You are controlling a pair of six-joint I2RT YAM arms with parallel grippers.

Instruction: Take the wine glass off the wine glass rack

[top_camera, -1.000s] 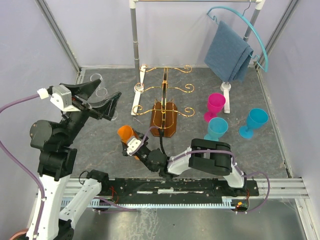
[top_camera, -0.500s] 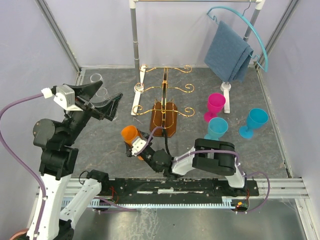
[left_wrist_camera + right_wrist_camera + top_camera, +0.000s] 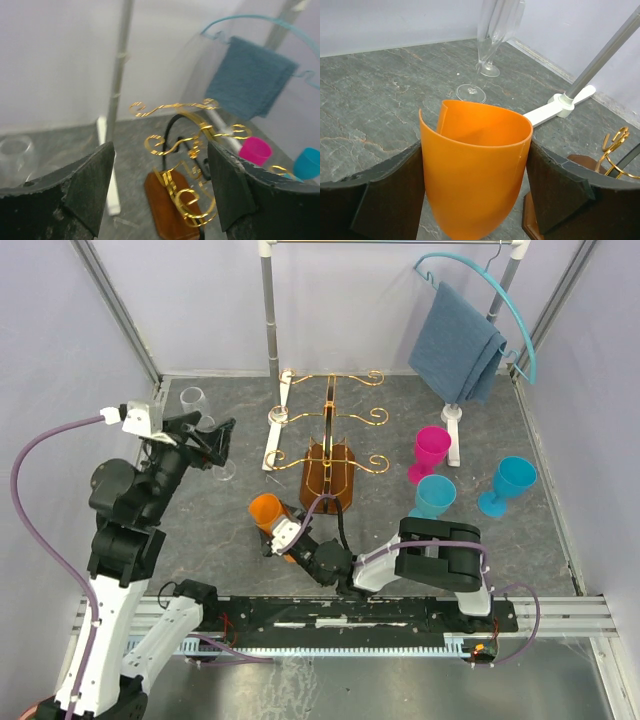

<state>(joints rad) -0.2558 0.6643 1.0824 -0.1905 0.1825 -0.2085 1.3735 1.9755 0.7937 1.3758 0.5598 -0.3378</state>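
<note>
The orange wine glass [image 3: 266,510] is off the gold wire wine glass rack [image 3: 329,416] and sits just left of the rack's brown base. My right gripper [image 3: 277,530] is shut on it, low over the table. In the right wrist view both pads press the orange bowl [image 3: 475,170] from the sides, and my right gripper [image 3: 476,165] fills the lower frame. My left gripper [image 3: 212,436] hangs open and empty at the left, above the clear glasses. Between the fingers of my left gripper [image 3: 160,170], the left wrist view shows the rack [image 3: 172,200], which carries no glasses.
Clear stemmed glasses [image 3: 192,398] stand at the far left, one [image 3: 495,30] just beyond the orange bowl. A white pole stand [image 3: 268,320] carries a blue towel [image 3: 458,340] on a hanger. A pink glass [image 3: 432,450] and two blue glasses [image 3: 435,495] stand right of the rack.
My right gripper has slid the orange glass a little to the right. The left arm has swung and its jaws have narrowed slightly.
</note>
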